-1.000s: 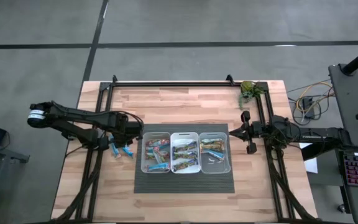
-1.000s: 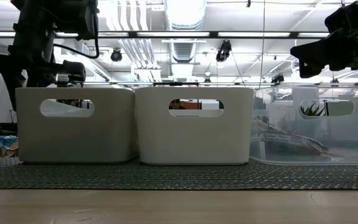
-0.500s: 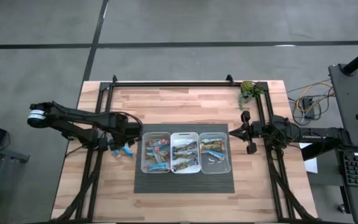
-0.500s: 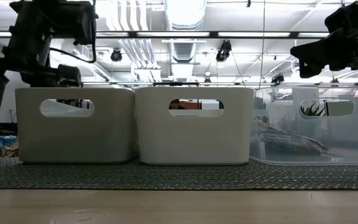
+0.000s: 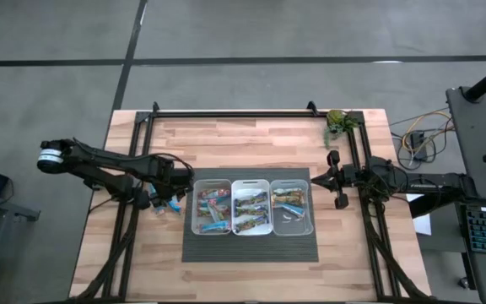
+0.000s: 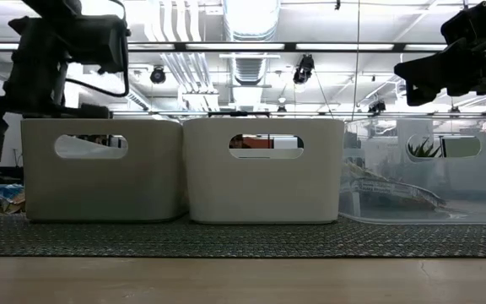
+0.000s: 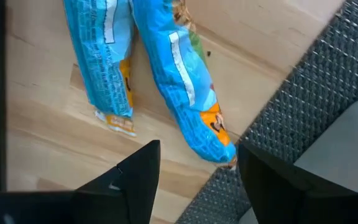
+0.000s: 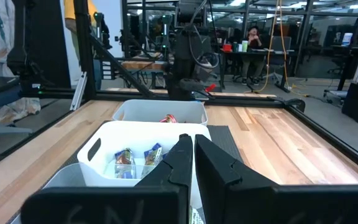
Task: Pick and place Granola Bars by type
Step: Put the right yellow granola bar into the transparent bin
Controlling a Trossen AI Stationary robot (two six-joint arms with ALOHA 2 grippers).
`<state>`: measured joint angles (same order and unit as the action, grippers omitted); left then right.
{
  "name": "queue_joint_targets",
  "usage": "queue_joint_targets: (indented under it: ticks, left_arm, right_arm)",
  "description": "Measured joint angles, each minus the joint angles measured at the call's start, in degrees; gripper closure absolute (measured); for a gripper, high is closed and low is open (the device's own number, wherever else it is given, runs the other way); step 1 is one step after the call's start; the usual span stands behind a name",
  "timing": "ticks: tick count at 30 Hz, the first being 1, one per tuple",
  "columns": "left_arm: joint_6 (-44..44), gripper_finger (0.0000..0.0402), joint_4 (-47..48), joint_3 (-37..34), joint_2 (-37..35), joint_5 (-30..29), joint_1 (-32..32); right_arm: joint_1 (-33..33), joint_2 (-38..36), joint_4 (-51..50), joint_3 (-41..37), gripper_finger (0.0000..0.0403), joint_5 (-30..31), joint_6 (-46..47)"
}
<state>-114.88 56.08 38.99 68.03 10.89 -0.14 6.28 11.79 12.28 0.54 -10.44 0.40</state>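
Note:
Two blue granola bars (image 7: 166,74) lie side by side on the wood (image 5: 169,203), just left of the dark mat. My left gripper (image 7: 194,162) hangs open above them, pointing down, its fingers on either side of the near end of one bar (image 7: 213,134) without touching it. Three bins stand in a row on the mat: the left bin (image 5: 213,221), middle bin (image 5: 251,226) and right bin (image 5: 294,221), each holding several bars. My right gripper (image 8: 193,155) waits shut and level at the right of the bins (image 5: 315,178).
The mat's edge (image 7: 291,106) and the left bin's wall (image 7: 353,143) lie close beside the loose bars. A green leafy object (image 5: 337,122) sits at the far right corner. A black frame (image 5: 234,112) runs along the far edge. Bare wood lies in front of the mat.
My left gripper has sunk toward the blue bars on the wood and now covers part of them in the high view. The bars and my right arm have kept still.

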Motion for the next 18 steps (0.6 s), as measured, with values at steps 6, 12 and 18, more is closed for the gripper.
queue_joint_targets:
  ticks: [6, 12, 18]
  left_arm:
    - [-1.82, 0.0204, -3.56, -2.08, 0.0, -0.04, 0.0]
    - [-3.41, 0.0204, -3.79, -3.07, 0.0, -0.06, 0.0]
    - [-3.82, 0.0204, -4.2, -4.71, 0.0, -0.3, -0.02]
  right_arm:
    - [0.0, -0.01, 0.0, 0.0, 0.0394, -0.02, 0.0]
    - [0.0, 0.0, 0.02, 0.0, 0.0394, -0.02, 0.0]
    - [-0.01, 0.0, 0.0, 0.0, 0.0394, -0.02, 0.0]
